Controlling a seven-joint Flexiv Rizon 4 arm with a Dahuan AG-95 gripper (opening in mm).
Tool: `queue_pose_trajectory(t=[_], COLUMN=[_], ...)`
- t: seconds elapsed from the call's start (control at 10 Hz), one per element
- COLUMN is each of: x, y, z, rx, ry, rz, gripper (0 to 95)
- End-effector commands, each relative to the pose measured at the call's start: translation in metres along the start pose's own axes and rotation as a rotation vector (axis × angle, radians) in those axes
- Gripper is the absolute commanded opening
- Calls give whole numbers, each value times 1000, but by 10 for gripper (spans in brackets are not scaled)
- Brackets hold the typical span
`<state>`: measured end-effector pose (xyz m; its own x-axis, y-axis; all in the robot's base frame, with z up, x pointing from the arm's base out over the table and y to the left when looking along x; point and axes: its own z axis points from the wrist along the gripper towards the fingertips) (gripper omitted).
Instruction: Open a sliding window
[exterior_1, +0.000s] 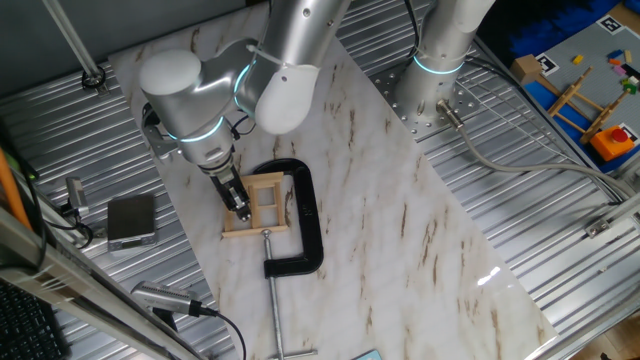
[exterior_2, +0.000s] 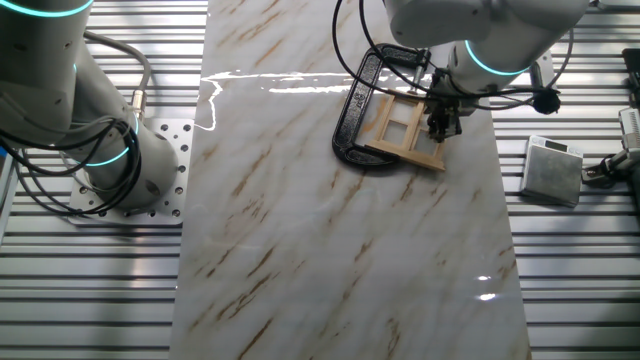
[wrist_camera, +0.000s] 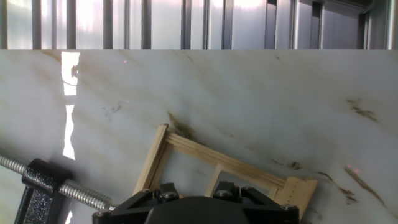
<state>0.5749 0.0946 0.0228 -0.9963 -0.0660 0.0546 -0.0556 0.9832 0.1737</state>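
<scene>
The sliding window (exterior_1: 258, 204) lies flat on the marbled worktop (exterior_1: 400, 230), left of centre in one fixed view, with the black C-clamp (exterior_1: 300, 215) gripping its right side. The pincer (exterior_1: 238, 205) points straight down onto the window's left half, fingertips at or just above the wood. Its jaws are parted. In the hand view the window frame (wrist_camera: 217, 165) runs diagonally under the pincer's black body.

Sliding window (exterior_1: 262, 203), flat on worktop.
Small, squarish, light bare wood; thin crossbars divide it into panes.
</scene>
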Motion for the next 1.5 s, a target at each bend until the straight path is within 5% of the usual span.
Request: queue_pose_trajectory(t=[0.1,1.5], x=[0,0], y=[0,1], z=[-1,-1], rx=[11,10], ry=[12,12], rz=[7,-82], gripper=[380,380])
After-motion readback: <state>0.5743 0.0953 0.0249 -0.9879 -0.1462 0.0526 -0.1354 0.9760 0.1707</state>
